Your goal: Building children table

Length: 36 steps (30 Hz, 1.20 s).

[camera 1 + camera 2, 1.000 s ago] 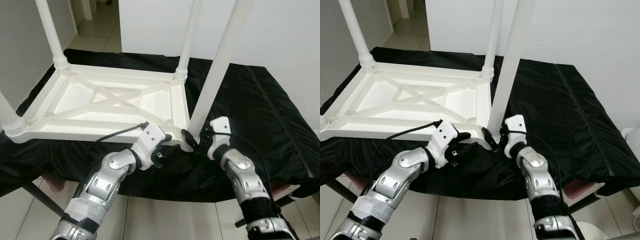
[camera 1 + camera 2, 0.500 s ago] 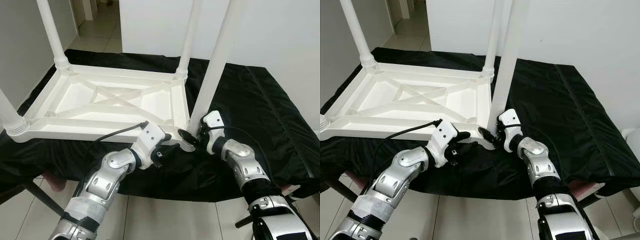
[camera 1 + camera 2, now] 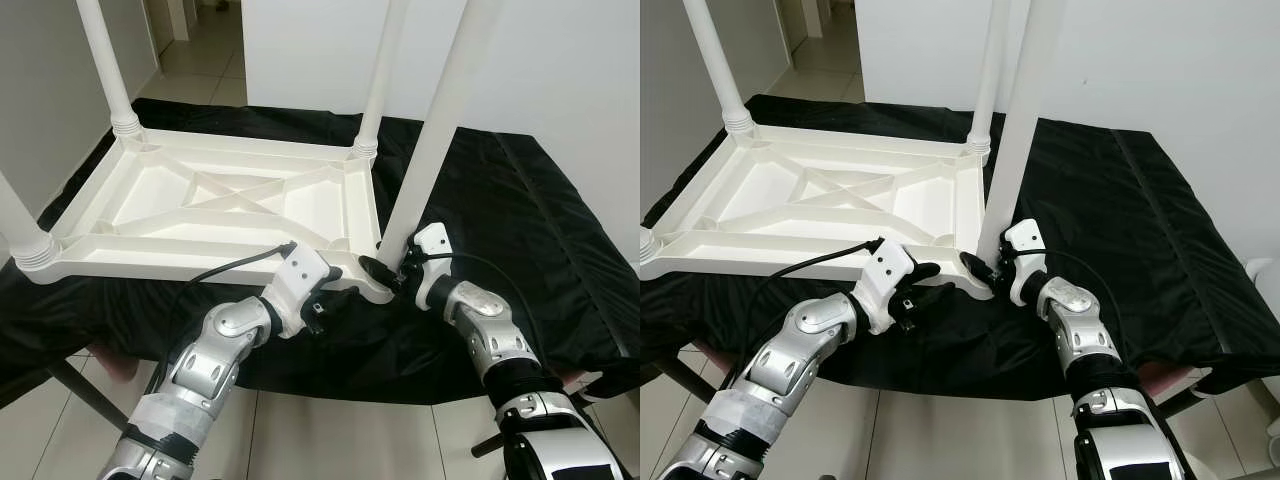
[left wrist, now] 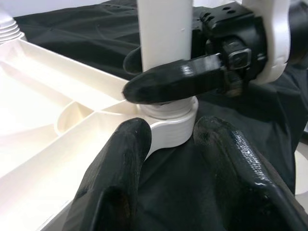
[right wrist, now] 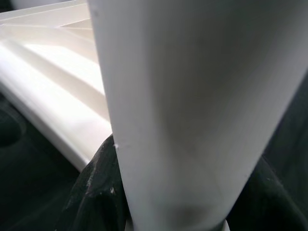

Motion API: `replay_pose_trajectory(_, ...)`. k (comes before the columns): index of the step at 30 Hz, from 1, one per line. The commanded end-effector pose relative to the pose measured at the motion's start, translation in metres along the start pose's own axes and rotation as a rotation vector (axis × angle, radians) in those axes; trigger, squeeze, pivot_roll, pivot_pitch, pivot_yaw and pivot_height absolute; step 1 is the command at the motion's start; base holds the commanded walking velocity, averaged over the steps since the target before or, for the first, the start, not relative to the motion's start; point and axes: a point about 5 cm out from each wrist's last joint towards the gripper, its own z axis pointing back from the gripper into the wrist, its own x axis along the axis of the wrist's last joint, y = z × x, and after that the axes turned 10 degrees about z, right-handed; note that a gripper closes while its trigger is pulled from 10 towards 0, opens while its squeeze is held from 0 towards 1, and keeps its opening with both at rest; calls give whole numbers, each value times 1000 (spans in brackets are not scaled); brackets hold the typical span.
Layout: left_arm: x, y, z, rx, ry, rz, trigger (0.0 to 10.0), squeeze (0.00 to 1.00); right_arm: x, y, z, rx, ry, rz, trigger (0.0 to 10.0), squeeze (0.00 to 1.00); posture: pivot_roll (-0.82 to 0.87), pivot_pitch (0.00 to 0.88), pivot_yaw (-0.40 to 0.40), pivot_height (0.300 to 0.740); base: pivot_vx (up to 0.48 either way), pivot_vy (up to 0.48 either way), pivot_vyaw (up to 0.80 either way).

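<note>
Centre frame, the upturned children's table (image 3: 230, 205) lies on a black-draped desk (image 3: 520, 210). My right claw (image 3: 388, 274) is clamped on the near leg (image 3: 430, 150) at its socket; my left claw (image 3: 338, 283), fingers apart, is just short of that corner. I'd twist squarely, holding the frame steady.

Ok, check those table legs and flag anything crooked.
The near-right leg leans, tilted to the right as it rises, while the far legs stand straighter. The right gripper clamps its base at the tabletop corner socket; the left gripper is open beside that corner.
</note>
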Motion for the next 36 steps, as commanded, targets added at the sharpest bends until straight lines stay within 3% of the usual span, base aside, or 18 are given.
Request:
replay_pose_trajectory(1,-2,0,0,-1,9,0,10000,0,-9,0,3,-63,51,-30,10000,0,32,20,-60,740,0,0,0)
replay_pose_trajectory(4,-2,0,0,-2,10,2,10000,0,-5,2,1,-128,46,-48,10000,0,30,22,-61,740,0,0,0)
replay_pose_trajectory(9,-3,-2,0,-3,11,6,10000,0,-5,9,-4,-340,77,-154,10000,0,28,29,-65,740,0,0,0)
replay_pose_trajectory(13,-3,-2,1,-2,10,10,10000,0,-5,24,-7,-449,95,-203,10000,0,30,32,-70,740,0,0,0)
replay_pose_trajectory(15,-4,-3,2,1,11,12,10000,0,-5,34,-7,-604,107,-266,10000,0,33,35,-75,740,0,0,0)
replay_pose_trajectory(16,-4,-3,2,1,11,12,10000,0,-5,34,-7,-604,107,-266,10000,0,33,35,-75,740,0,0,0)
replay_pose_trajectory(18,-4,-3,2,4,11,15,10000,0,-5,39,-5,-719,126,-300,10000,0,34,37,-72,740,0,0,0)
replay_pose_trajectory(24,-6,-6,3,-1,16,22,10000,0,3,54,-11,-679,119,-310,10000,0,30,41,-67,740,0,0,0)
replay_pose_trajectory(27,-6,-4,3,-1,19,21,10000,0,8,50,-8,-678,87,-290,10000,0,28,41,-66,740,0,0,0)
replay_pose_trajectory(28,-5,-4,3,0,19,20,10000,0,9,48,-7,-681,77,-284,10000,424,28,41,-66,740,0,0,0)
replay_pose_trajectory(30,-5,-3,3,2,19,20,10000,0,10,48,-6,-688,74,-279,10000,424,29,41,-67,740,0,0,0)
replay_pose_trajectory(31,-5,-3,3,3,18,20,10000,0,11,46,-4,-687,60,-277,10000,1000,29,41,-68,740,0,0,0)
replay_pose_trajectory(36,-5,-4,3,3,18,20,10000,0,12,40,1,-656,36,-262,10000,1000,25,39,-69,740,0,0,0)
